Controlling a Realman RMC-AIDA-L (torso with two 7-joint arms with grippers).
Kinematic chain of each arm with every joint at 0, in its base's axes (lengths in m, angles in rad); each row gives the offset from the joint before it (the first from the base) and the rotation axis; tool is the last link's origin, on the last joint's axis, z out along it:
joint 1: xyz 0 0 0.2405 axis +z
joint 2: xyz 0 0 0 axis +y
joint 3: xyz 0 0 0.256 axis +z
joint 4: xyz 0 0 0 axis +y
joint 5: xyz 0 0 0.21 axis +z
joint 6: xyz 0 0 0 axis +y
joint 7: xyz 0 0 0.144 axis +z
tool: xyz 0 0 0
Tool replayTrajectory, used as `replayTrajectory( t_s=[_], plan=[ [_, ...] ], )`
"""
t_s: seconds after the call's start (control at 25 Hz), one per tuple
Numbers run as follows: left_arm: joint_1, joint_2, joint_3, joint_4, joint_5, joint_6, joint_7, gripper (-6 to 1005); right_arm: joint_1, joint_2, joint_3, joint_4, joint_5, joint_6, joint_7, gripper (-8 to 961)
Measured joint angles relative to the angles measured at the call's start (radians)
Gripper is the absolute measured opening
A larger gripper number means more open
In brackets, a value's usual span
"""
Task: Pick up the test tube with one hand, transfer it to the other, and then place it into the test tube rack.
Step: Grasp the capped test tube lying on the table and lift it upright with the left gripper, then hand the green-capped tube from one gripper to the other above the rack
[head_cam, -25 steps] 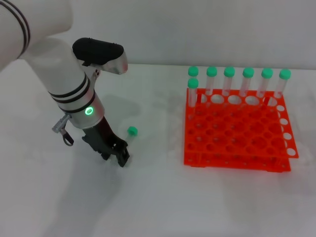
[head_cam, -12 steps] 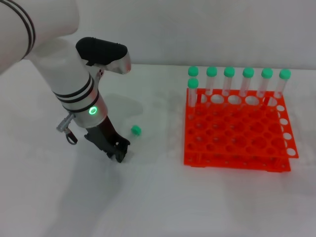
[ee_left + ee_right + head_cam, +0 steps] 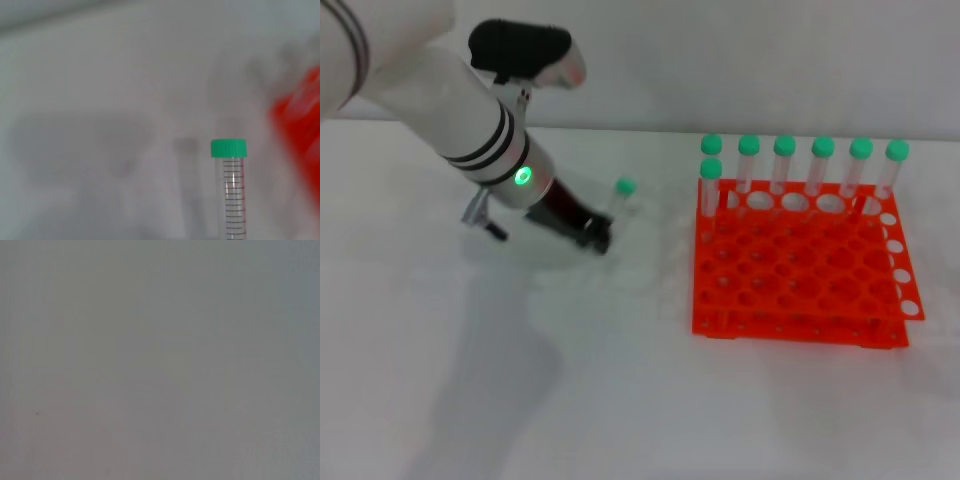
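Landmark: rack (image 3: 800,260), orange-red, two-tiered, standing on the white counter (image 3: 650,410).

Near ground: bare counter in front of the rack and out to its left, open across the whole near edge of the head view. Only the arm's grey shadow lies there.

Middle ground, left of the rack: left tool (image 3: 592,236), black, at the end of the white-and-silver arm with black rings and a green light. The arm slants down from the upper left toward the rack, forearm tilted steeply, wrist lower than elbow. The tool is clamped on the tube (image 3: 620,203), which lies about level in the fingers, green cap pointing to the back. Tube is lifted clear of the counter, left of the rack's far-left corner, near it but apart; a strip of bare counter lies between them.

Left wrist view: tube (image 3: 231,192) with black graduation lines and green cap, held lengthwise away from the camera; a blurred edge of the rack (image 3: 300,135) beyond it to one side. Own fingers do not show there.

Rack itself: front rows of holes are empty. Seven green-capped tubes (image 3: 784,165) stand upright in it: six along the far row, one more just in front at the far-left corner.

Far: counter's back edge meets a plain pale wall behind the rack.

Right tool: out of sight; its wrist view shows flat grey only.
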Motion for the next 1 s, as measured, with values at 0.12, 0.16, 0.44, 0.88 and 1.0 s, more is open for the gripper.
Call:
replayTrajectory(
  t_s=[0.12,0.16,0.44,0.88,1.0],
  plan=[
    [0.050,0.006,0.000,-0.038,-0.331,-0.042,0.206,185,-0.006,0.000,0.013,0.000,0.000,0.003,0.000,781],
    [0.063,0.005,0.000,-0.046,-0.378,-0.053,0.235,185,-0.008,0.000,0.017,0.000,0.000,0.005,0.000,780],
    [0.243,-0.017,0.001,-0.059,-1.001,-0.222,0.599,185,-0.027,-0.001,0.043,-0.009,0.000,0.011,0.000,775],
    [0.598,-0.024,-0.004,0.318,-1.864,0.132,1.643,185,-0.023,0.000,0.044,-0.020,-0.001,0.007,0.000,766],
    [0.664,-0.029,-0.002,0.432,-1.872,0.255,1.862,185,-0.020,0.000,0.044,-0.020,0.000,0.005,0.003,763]
  ],
)
